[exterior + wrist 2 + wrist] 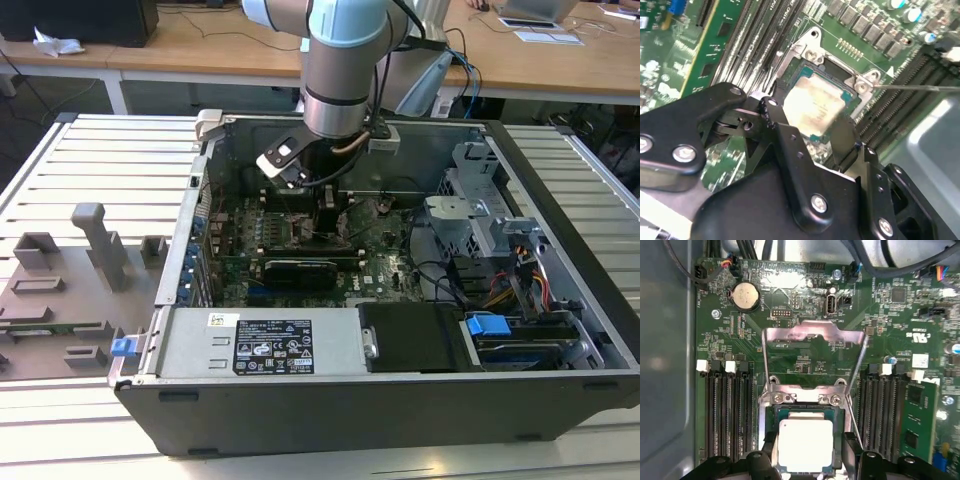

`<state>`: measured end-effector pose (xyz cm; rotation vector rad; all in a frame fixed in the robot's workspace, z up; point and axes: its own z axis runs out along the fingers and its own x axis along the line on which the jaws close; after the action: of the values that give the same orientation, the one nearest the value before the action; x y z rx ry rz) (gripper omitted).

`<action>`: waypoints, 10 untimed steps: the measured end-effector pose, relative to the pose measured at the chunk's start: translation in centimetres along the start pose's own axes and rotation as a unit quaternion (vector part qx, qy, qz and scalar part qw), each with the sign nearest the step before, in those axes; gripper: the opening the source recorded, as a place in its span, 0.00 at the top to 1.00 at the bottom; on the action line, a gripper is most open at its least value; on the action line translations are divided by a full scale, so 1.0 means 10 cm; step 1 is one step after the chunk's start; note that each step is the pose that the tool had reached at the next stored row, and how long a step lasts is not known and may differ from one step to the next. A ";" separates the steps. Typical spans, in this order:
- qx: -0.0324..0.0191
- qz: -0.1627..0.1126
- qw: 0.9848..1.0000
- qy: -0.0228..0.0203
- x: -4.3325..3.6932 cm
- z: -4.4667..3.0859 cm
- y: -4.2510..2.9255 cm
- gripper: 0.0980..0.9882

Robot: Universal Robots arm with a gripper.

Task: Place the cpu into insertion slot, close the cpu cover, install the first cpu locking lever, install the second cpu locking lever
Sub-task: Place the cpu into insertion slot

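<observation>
In the exterior view the arm reaches down into an open computer case (400, 425) lying on the slatted desk (90, 165); the claw (328, 215) hangs low over the green motherboard (385, 262). In both wrist views the cpu (805, 445) (815, 102) lies flat inside the insertion slot (839, 415) (841, 75), its pale metal top facing up; the claw (810, 442) (807, 120) straddles it with its fingers (771, 447) apart, one on each side of the chip; whether they touch its edges cannot be told. The cpu cover (812, 331) stands swung up on its hinge, not lowered over the chip; a thin locking lever (920, 87) juts out beside the socket, unlatched. Black memory slots (725, 410) flank the socket.
</observation>
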<state>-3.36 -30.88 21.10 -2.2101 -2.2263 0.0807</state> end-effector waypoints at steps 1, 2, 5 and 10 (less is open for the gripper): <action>0.000 0.000 1.000 0.000 0.004 -0.062 -0.003 0.41; 0.000 0.000 1.000 0.000 0.005 -0.099 -0.004 0.41; 0.000 0.000 1.000 0.000 0.003 -0.228 -0.009 0.58; 0.000 0.000 1.000 -0.001 -0.002 -0.595 -0.023 0.92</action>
<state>-3.36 -30.71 27.05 -2.2111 -2.2272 0.0831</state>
